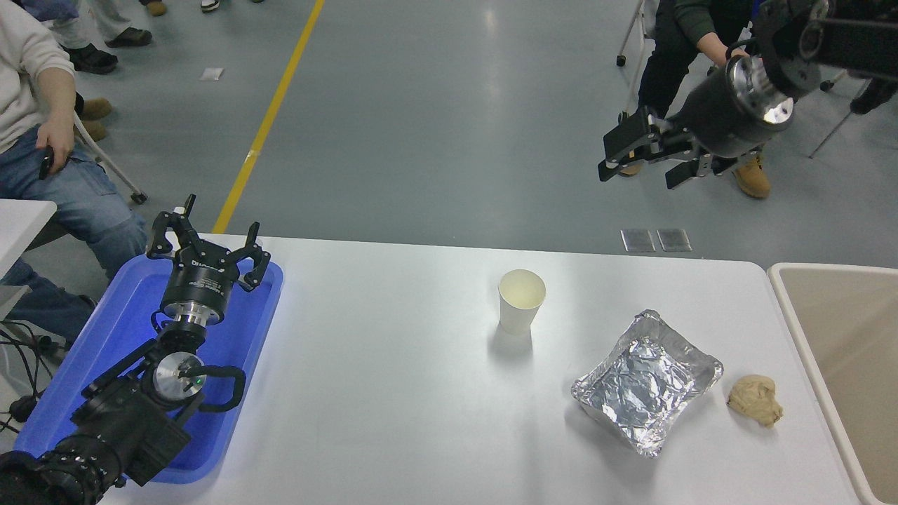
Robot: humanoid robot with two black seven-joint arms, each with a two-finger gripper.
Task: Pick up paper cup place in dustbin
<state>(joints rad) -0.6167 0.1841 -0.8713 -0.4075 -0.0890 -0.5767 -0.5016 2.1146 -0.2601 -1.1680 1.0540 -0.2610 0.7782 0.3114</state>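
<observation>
**Q:** White table (393,393), grey floor beyond. Status of the right gripper (640,163)?

**A:** Raised at the far right, past the table's far edge, fingers apart, nothing held. It points mostly down, tilted a little left.

**Q:** Location of the paper cup (520,301)?

**A:** Upright on the table, mouth up, axis vertical. It lies nearer and to the left of the right gripper, well apart.

**Q:** Nearer arm?

**A:** The right. The left gripper (208,247) sits open over the blue tray (112,330), far left.

**Q:** Destination?

**A:** The dustbin (793,315), at the table's right end.
</observation>
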